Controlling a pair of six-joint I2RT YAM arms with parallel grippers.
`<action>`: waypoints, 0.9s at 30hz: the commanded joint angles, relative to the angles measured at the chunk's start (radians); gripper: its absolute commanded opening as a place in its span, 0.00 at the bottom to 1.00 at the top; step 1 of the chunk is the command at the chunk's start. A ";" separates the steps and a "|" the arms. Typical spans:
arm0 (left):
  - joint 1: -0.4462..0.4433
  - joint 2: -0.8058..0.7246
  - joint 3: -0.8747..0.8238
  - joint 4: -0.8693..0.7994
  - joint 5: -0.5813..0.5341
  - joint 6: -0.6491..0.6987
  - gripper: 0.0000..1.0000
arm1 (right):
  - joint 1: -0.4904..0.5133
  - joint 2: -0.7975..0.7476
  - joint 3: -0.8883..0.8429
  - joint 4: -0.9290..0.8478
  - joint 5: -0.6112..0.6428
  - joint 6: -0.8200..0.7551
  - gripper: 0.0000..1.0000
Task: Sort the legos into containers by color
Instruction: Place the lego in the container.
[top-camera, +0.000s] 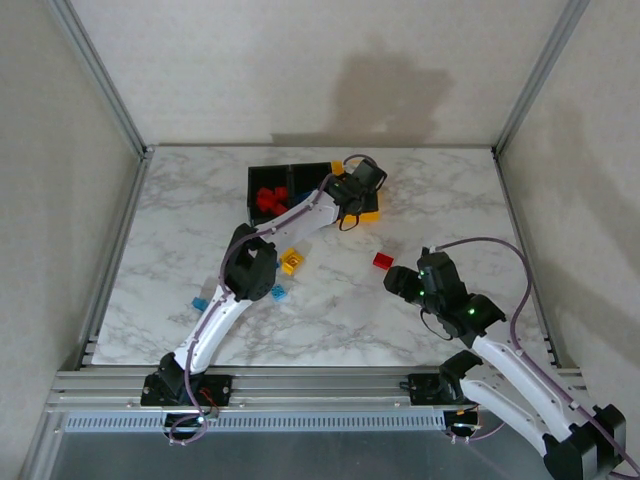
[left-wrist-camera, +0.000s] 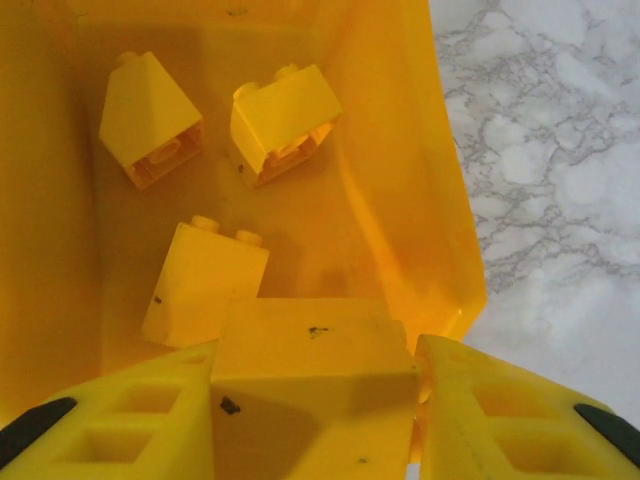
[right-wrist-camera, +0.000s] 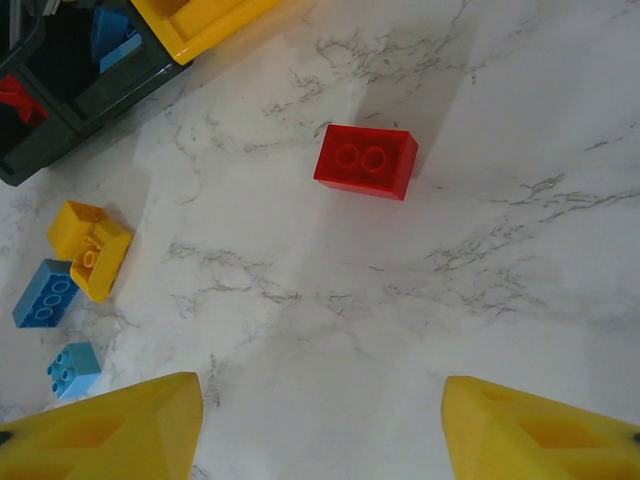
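L gripper (left-wrist-camera: 315, 420): over yellow bin (left-wrist-camera: 400, 150), fingers clamped on held yellow brick (left-wrist-camera: 315, 355).
Inside yellow bin: 3 yellow bricks (left-wrist-camera: 205, 280) on its floor, under the held one.
R gripper (right-wrist-camera: 320, 430): fingers apart, nothing btwn them; over bare table (right-wrist-camera: 520, 280), well apart from yellow bin.
Red brick (right-wrist-camera: 366, 160): loose on table, btwn R gripper and yellow bin.
Black bins (top-camera: 290, 168): joined to yellow bin's left side. Nearer one has blue bricks (right-wrist-camera: 110, 40), farther one red bricks (top-camera: 270, 198).
2 loose yellow bricks (right-wrist-camera: 90, 248), 3 loose blue bricks (right-wrist-camera: 45, 293): on table, near-left of yellow bin.
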 joint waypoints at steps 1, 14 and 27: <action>0.013 0.022 0.049 0.039 -0.053 -0.015 0.36 | -0.006 -0.016 -0.020 -0.031 0.032 0.025 0.64; 0.024 0.018 0.049 0.099 0.002 -0.021 0.63 | -0.006 0.017 -0.012 -0.017 0.030 0.030 0.64; -0.018 -0.288 -0.230 0.149 0.064 0.023 0.65 | -0.006 0.099 0.051 0.020 0.036 -0.018 0.65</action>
